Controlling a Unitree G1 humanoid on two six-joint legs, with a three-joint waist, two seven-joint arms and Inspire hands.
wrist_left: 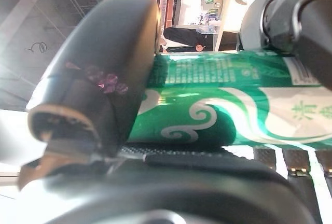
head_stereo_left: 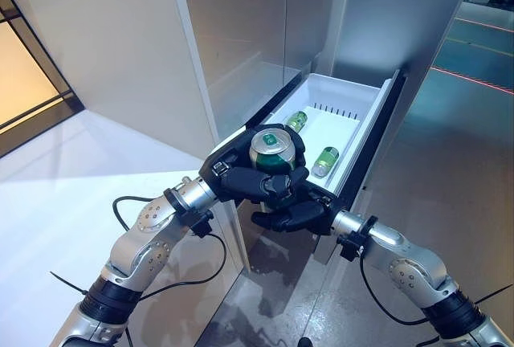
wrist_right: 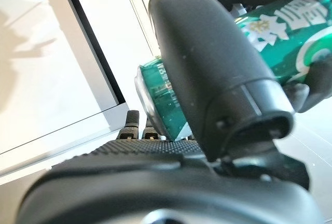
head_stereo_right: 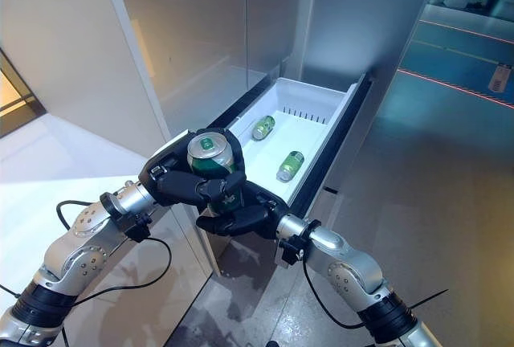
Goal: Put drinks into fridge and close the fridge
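Observation:
A green can stands upright in my left hand, whose fingers and thumb curl round it; its green side shows in the left wrist view. My right hand sits just under the left hand, its fingers open and its thumb lying across the same can. My left hand holds the can at the near left corner of the open white fridge drawer. Green cans lie on their sides in the drawer.
The grey fridge front rises behind the drawer. A white surface lies to my left, by a pale wall. Grey floor stretches to the right of the drawer.

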